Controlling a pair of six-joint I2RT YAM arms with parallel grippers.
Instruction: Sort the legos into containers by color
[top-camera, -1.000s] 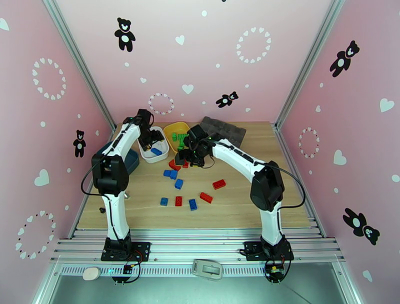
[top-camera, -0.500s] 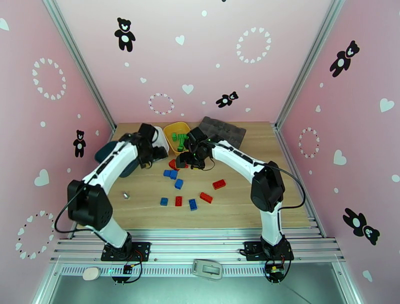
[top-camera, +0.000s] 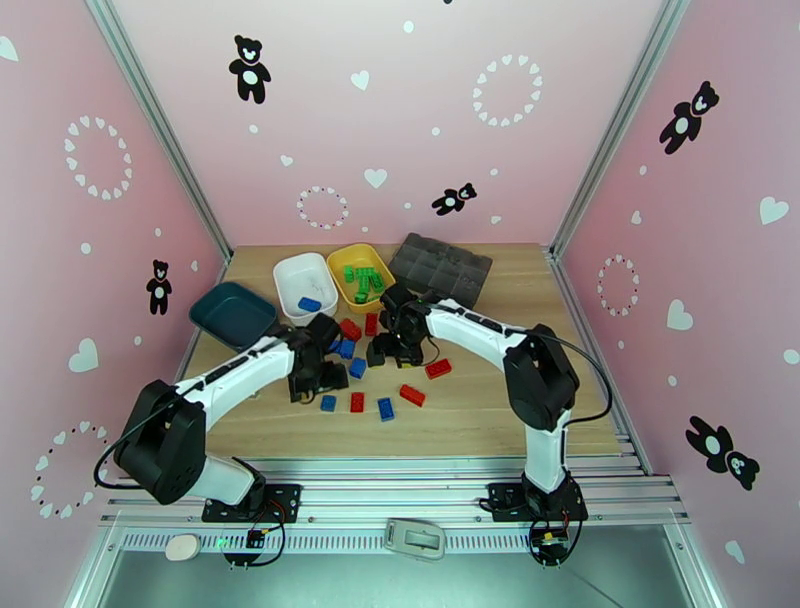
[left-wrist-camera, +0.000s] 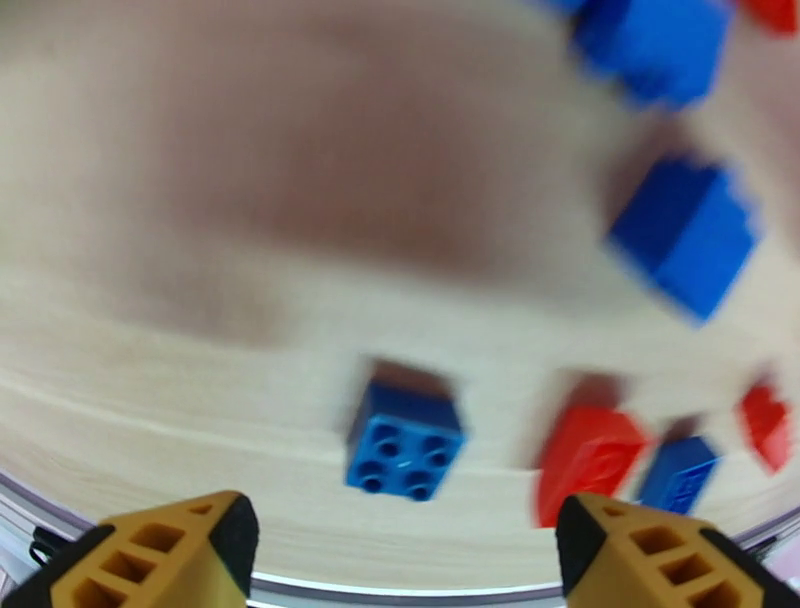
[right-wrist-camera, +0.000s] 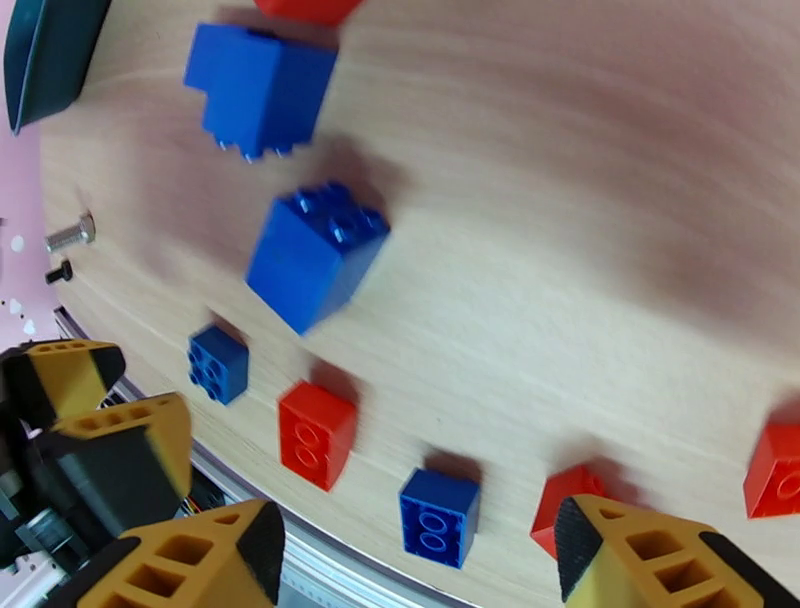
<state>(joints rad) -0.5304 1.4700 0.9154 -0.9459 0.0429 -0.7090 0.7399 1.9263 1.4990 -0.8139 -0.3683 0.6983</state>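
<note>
Red and blue legos lie loose on the wooden table (top-camera: 500, 400). My left gripper (top-camera: 312, 388) hovers open over a small blue lego (top-camera: 328, 403); in its wrist view that lego (left-wrist-camera: 405, 440) lies just ahead of the open gripper (left-wrist-camera: 405, 545), nothing held. My right gripper (top-camera: 392, 356) hangs open and empty above the pile's middle; its wrist view shows the gripper (right-wrist-camera: 420, 570) over blue legos (right-wrist-camera: 315, 250) and a red lego (right-wrist-camera: 317, 435). The containers stand behind: the teal tray (top-camera: 232, 312), the white tray (top-camera: 296, 272) with one blue lego (top-camera: 309, 303), and the yellow tray (top-camera: 345, 258) with green legos (top-camera: 362, 280).
A dark grey organizer box (top-camera: 440, 268) lies at the back right. A metal screw (right-wrist-camera: 70, 235) rests near the table's left front. My left gripper's orange fingers (right-wrist-camera: 90, 420) show at the left of the right wrist view. Pink walls close in three sides.
My left arm swung from the white tray forward to the loose legos at the front. My right gripper moved from beside the yellow tray toward the pile's middle.
</note>
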